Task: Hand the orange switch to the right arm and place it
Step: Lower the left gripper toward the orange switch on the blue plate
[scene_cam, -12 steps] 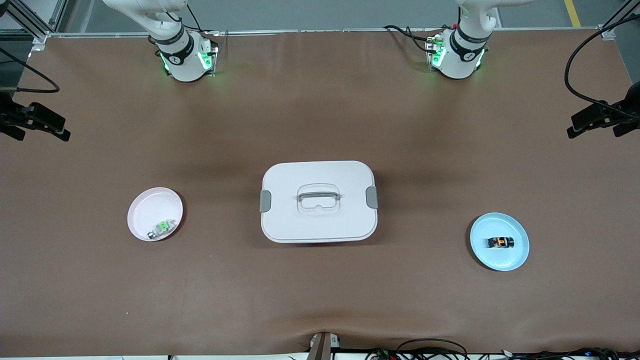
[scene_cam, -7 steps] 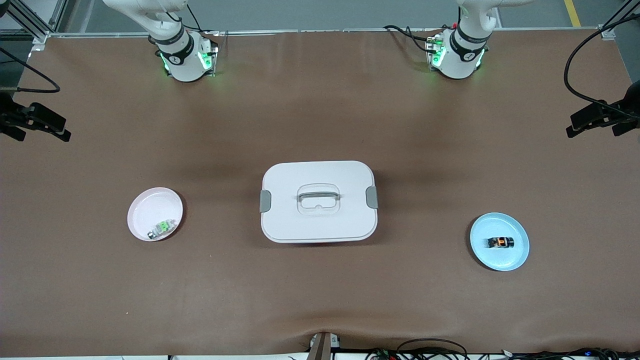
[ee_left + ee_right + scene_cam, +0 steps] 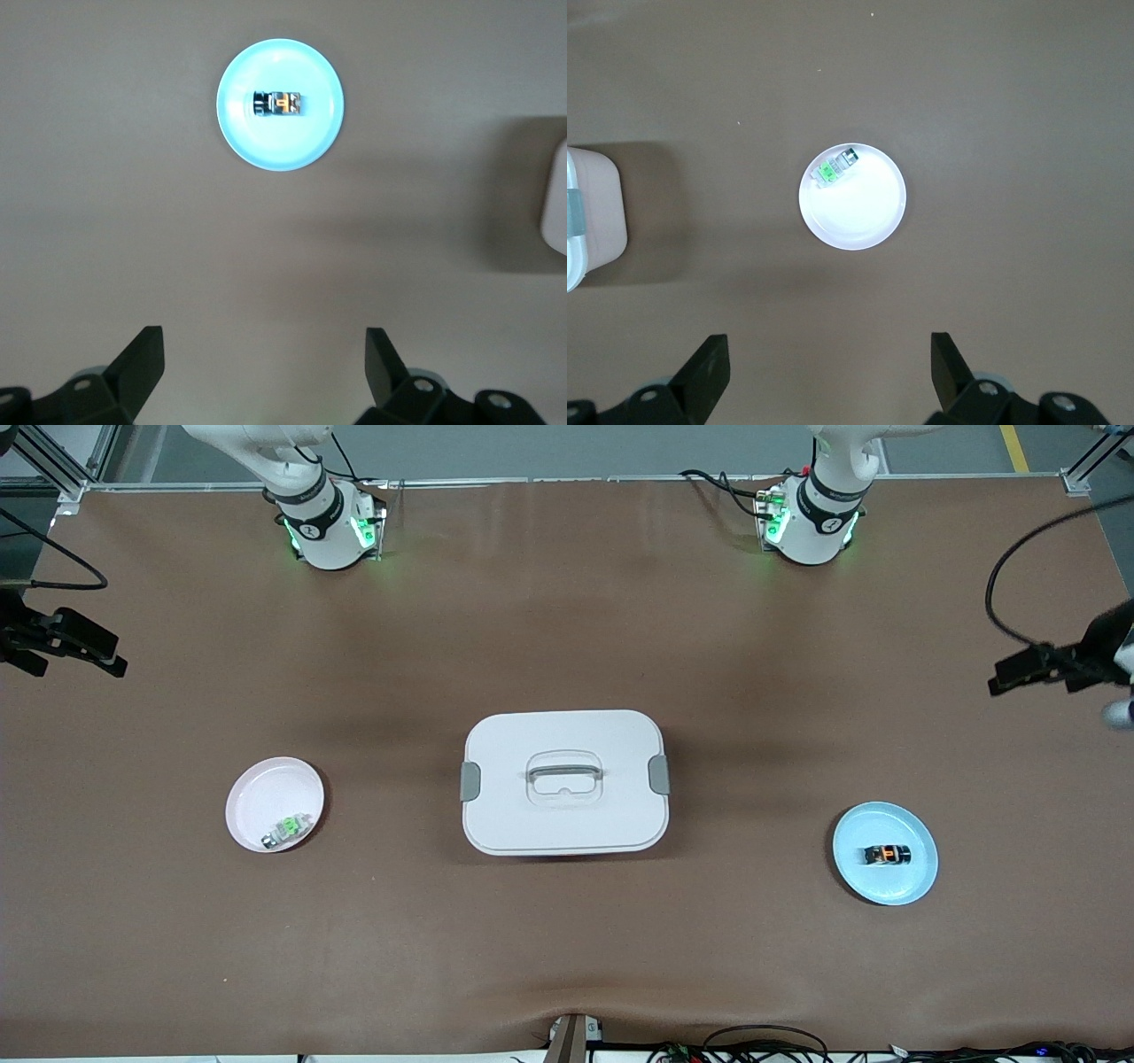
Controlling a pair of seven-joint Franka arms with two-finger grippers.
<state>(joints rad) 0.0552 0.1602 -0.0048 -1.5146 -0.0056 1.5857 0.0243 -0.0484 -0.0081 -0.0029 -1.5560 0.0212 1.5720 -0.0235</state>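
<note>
Two plates are seen on the table [image 3: 567, 957], well apart, with a closed white box [image 3: 564, 781] between them. The switch [image 3: 888, 855] is lying in the blue plate [image 3: 921, 872] toward the left arm's end, untouched. A green-centred part [image 3: 286, 830] is held in the pink plate [image 3: 257, 797] toward the right arm's end. Left gripper [image 3: 264, 367] is held high over bare table near the blue plate, fingers spread, nothing gripped. Right gripper [image 3: 830, 372] is likewise parked high near the pink plate, fingers spread, nothing gripped.
</note>
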